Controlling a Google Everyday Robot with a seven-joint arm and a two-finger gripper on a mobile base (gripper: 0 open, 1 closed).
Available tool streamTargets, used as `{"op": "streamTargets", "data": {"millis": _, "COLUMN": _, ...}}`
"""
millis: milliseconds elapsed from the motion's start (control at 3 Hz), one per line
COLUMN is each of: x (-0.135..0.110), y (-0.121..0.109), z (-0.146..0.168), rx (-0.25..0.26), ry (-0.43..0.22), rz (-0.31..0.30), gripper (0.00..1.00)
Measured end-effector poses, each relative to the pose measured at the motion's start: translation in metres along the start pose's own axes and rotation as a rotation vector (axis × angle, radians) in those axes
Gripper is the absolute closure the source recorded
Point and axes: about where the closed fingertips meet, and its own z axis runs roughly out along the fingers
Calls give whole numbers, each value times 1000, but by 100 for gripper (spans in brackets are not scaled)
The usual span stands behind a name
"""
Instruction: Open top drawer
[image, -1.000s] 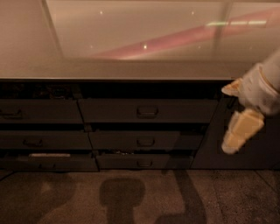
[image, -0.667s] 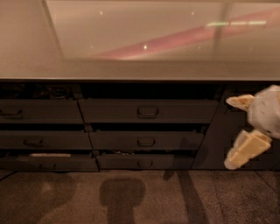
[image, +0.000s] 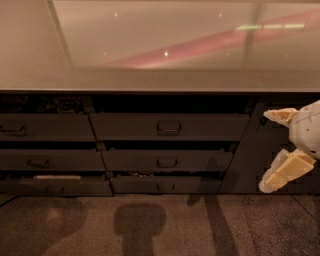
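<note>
Gripper (image: 265, 151), fingers spread and empty, hangs right of the drawer (image: 125, 127). The front looks stiff, so grip the handle (image: 169, 128).

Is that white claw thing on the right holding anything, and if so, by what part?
Nothing. The gripper hangs open at the right edge, its fingers spread with only air between them, well right of the top drawer.

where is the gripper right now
In the camera view the gripper is at the far right edge, open, in front of the dark panel beside the top drawer, well to the right of its handle.
</note>
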Motion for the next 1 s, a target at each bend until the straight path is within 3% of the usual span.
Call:
{"op": "streamTargets", "data": {"millis": 333, "x": 25, "y": -19, "z": 24, "rx": -23, "ry": 68, "rz": 74, "gripper": 0}}
{"op": "streamTargets", "data": {"millis": 667, "x": 81, "y": -56, "z": 72, "rx": -76, "ry": 196, "rz": 219, "gripper": 0}}
{"op": "streamTargets", "data": {"millis": 1000, "x": 114, "y": -79, "z": 103, "rx": -117, "ry": 259, "rz": 307, "gripper": 0}}
